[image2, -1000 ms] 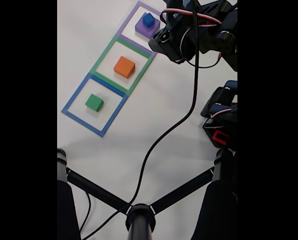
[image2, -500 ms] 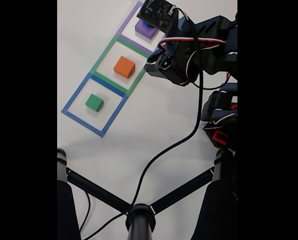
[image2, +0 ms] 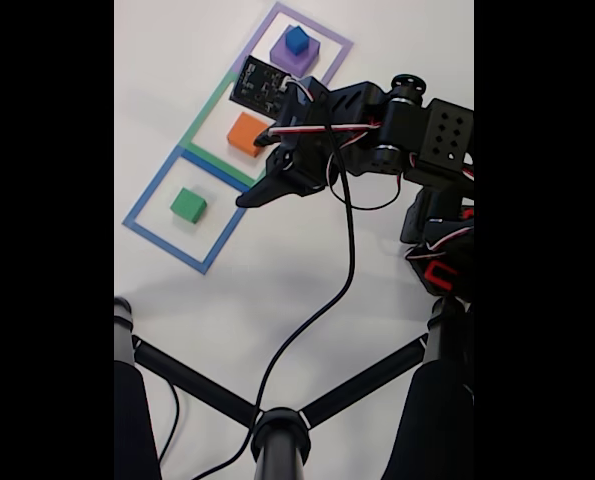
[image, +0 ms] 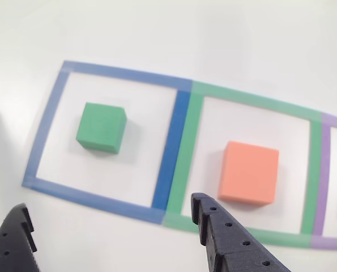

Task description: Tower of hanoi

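The green cube (image: 101, 127) (image2: 188, 205) sits inside the blue square outline (image: 173, 144). An orange cube (image: 249, 173) (image2: 243, 133) rests in the green outline, partly covered by the wrist in the fixed view. At the far end, the small dark blue cube (image2: 296, 40) lies on top of the purple cube (image2: 293, 60) in the purple outline. My gripper (image: 110, 207) (image2: 255, 192) hangs open and holds nothing, over the near border where the blue and green outlines meet. It touches no cube.
A black cable (image2: 322, 295) trails from the wrist across the white table to a black stand with spread legs (image2: 277, 430) at the bottom. The arm's base (image2: 439, 250) stands at the right. White table lies open below the outlines.
The arm has swung away from the purple square, along the row, to the border between the green and blue squares. The cubes have not moved.
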`<act>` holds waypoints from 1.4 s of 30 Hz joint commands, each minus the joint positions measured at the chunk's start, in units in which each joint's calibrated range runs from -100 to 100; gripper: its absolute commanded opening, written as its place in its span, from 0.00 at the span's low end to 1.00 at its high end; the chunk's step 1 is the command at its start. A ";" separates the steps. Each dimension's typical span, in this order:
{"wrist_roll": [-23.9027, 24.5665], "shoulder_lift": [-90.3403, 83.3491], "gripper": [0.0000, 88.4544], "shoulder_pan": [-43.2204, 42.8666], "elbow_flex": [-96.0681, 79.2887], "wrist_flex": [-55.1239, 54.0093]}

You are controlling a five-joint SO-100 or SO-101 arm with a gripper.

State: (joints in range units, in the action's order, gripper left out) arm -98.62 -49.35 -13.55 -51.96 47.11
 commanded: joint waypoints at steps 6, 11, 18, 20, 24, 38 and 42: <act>-1.38 4.95 0.46 -0.06 -21.33 -40.60; -1.38 14.33 0.47 -0.29 -28.23 -60.59; -1.38 29.31 0.48 -1.21 -29.87 -80.50; -1.38 33.56 0.48 -1.21 -29.41 -84.71; -1.38 41.49 0.48 -1.28 -26.87 -90.45; -1.38 57.92 0.48 -3.72 -20.51 -102.59; -1.38 61.28 0.48 -4.48 -18.15 -104.38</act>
State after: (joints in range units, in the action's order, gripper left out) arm -99.21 10.68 -16.99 -73.11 -54.65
